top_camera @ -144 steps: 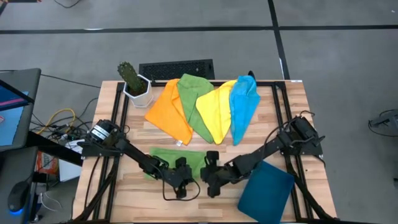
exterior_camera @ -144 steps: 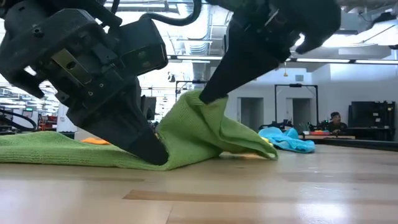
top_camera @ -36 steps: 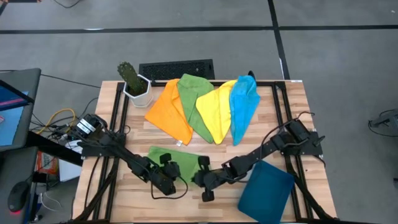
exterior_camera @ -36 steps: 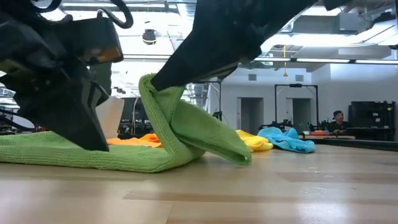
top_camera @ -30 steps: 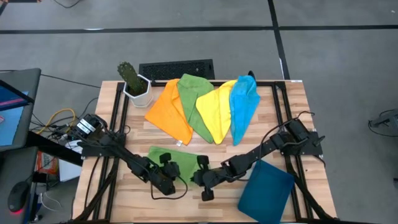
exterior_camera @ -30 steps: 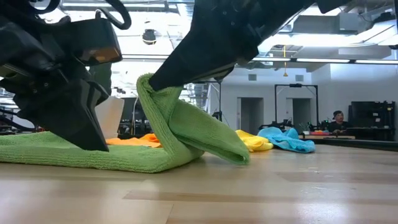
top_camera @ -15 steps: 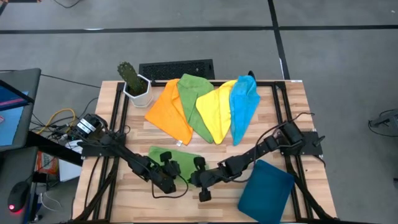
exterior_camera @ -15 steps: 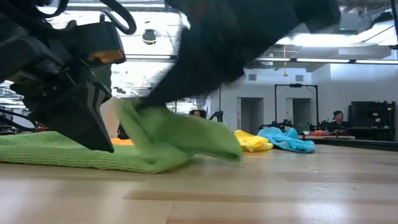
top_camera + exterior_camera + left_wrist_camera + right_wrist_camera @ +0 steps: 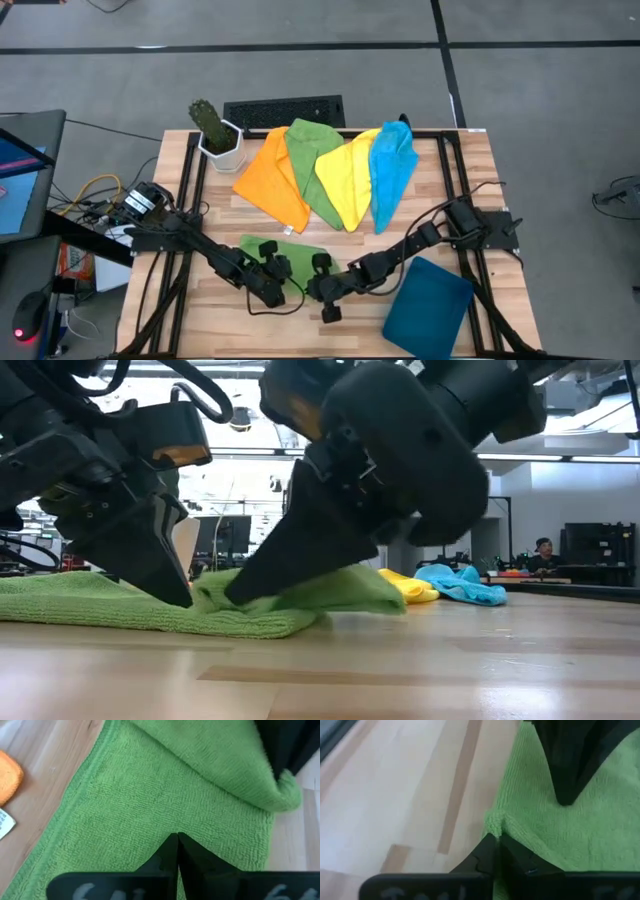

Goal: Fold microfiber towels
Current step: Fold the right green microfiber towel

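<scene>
Lowered since a second earlier: green towel [image 9: 290, 262] flap, now folded flat near table [image 9: 470, 190] front edge. Right gripper [image 9: 238, 596] pinched its edge; left gripper [image 9: 177, 837], shut, pressed towel just beside it.

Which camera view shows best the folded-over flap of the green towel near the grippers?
The low view: the green towel's flap lies doubled over the flat layer, seen side-on. The left wrist view shows the flap close from above. The right wrist view shows only an edge. In the high view the arms mostly hide it.
</scene>
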Motion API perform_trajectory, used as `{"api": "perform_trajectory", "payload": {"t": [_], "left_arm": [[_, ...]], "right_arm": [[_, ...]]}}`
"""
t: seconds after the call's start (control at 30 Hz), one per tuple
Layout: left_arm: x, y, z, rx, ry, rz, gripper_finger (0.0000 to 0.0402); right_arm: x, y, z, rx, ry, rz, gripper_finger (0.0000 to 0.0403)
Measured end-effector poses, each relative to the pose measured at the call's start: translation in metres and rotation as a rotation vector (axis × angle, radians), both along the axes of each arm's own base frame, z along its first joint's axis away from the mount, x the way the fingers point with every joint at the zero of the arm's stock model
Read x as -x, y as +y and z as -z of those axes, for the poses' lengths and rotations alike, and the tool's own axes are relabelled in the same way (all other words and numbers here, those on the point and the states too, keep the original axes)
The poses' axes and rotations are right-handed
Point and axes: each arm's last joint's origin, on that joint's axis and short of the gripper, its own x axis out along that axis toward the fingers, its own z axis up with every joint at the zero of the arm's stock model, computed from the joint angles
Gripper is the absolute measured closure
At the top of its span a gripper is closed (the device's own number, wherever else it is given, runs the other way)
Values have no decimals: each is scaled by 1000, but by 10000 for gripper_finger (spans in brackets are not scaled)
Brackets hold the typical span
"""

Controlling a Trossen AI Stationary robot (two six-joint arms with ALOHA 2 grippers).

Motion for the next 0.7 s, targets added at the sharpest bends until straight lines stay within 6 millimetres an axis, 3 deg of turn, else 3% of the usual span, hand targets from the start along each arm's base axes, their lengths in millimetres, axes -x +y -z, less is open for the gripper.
{"api": "perform_trajectory", "payload": {"t": [0.43,0.6,0.7], "left_arm": [[-3,3,0,-4,-6,-4,401],[-3,4,0,-8,-4,0,401],[-2,4,0,-17,1,11,401]], "right_arm": [[-20,-7,-21,48,-75,-54,235],[-10,-5,-20,51,29,-47,203],[5,-1,-38,98,77,6,199]]}}
